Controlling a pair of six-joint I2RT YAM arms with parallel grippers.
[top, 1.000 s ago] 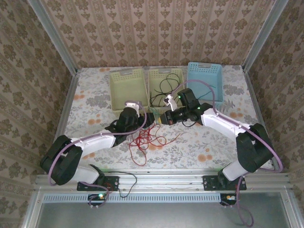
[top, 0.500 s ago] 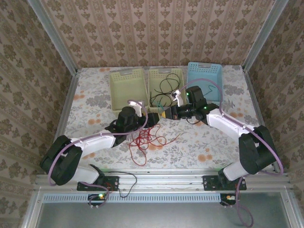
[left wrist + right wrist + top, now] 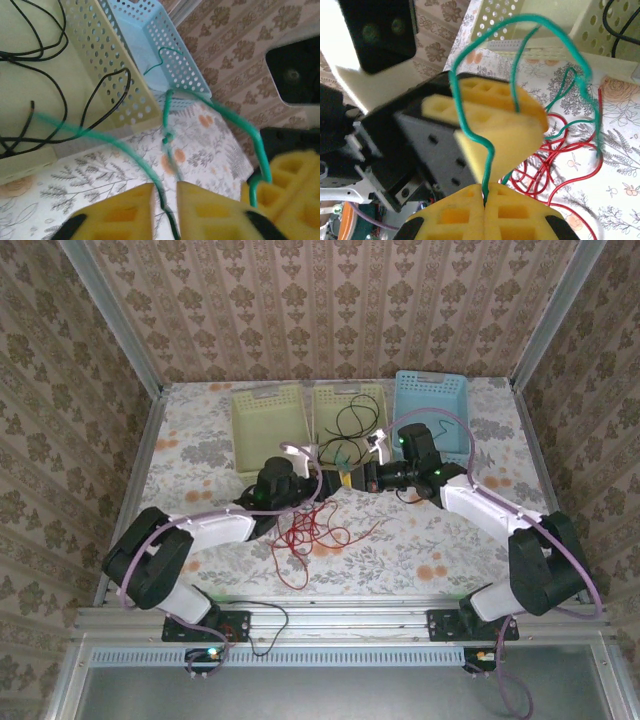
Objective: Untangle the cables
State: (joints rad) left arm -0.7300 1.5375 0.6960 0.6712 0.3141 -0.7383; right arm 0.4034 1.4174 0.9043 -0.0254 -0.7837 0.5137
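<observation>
At the near edge: both arm bases sit bolted to a metal rail, and a lone black wire (image 3: 262,615) loops beside the left base.
Worktop (image 3: 200,465): a flat surface with a pale floral print of orange and grey blooms.
Red cables (image 3: 305,532): a loose tangle of thin red loops lies on the worktop at mid-depth between the two forearms. One long loop trails toward the near edge.
Left gripper (image 3: 165,197): it reaches in from the left. Its yellow foam pads stand close together with a slim gap, and the green cable (image 3: 167,112) runs through that gap. The pads do not pinch the cable yet.
Right gripper (image 3: 484,194): it reaches in from the right, almost tip to tip with the left gripper. Its yellow pads are pressed together, pinching the green cable, which rises out of the seam between them.
Green cable: a thin strand arches through the air over both grippers and drapes across a pad of the left gripper, lifted above the red tangle.
Black cables (image 3: 345,430): thin dark loops lie in the middle basket (image 3: 350,390).
Baskets: three perforated tubs stand in a row at the far side. They are a pale yellow-green left basket (image 3: 270,425), the middle basket in the same colour, and a blue basket (image 3: 432,405) on the right.
Walls (image 3: 330,310): brown patterned wallpaper encloses the far side and both flanks.
</observation>
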